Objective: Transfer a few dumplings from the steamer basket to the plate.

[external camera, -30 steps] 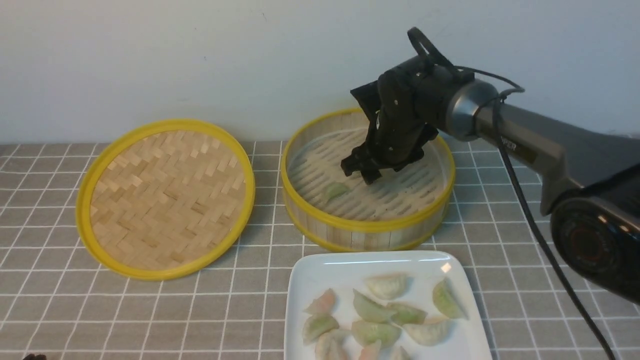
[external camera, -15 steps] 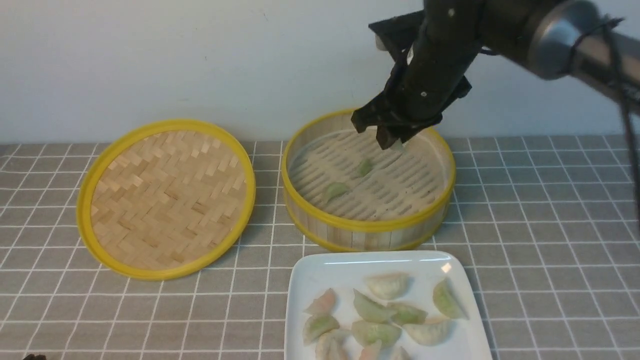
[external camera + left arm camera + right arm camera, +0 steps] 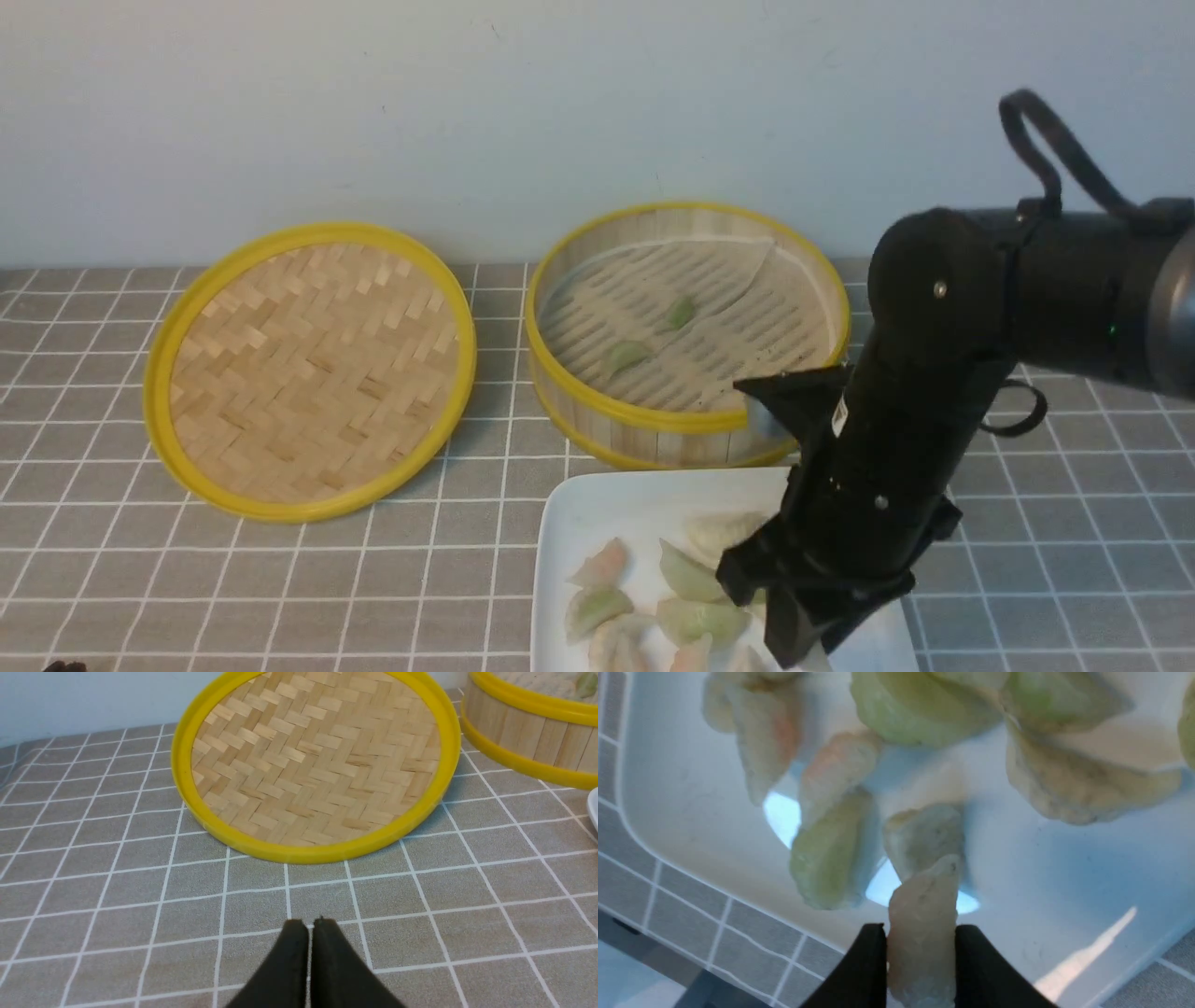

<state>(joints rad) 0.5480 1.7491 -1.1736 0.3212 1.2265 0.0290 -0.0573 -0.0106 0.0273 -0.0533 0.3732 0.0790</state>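
Swung with right gripper (image 3: pixel 794 644) from above basket (image 3: pixel 686 422), around its 1 o'clock, down to plate (image 3: pixel 597 504) at basket's 6 o'clock. Clamped on one dumpling (image 3: pixel 922 914), just above the pile near plate's 5 o'clock. Probably needs only a release now. Leaves two dumplings (image 3: pixel 627 355) in basket. At left gripper (image 3: pixel 310 926), pressed together on nothing.

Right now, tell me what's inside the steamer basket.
Inside the steamer basket: two green dumplings lying apart on a pale liner. Its front wall hides the nearest floor strip; the right arm covers its near-right rim.
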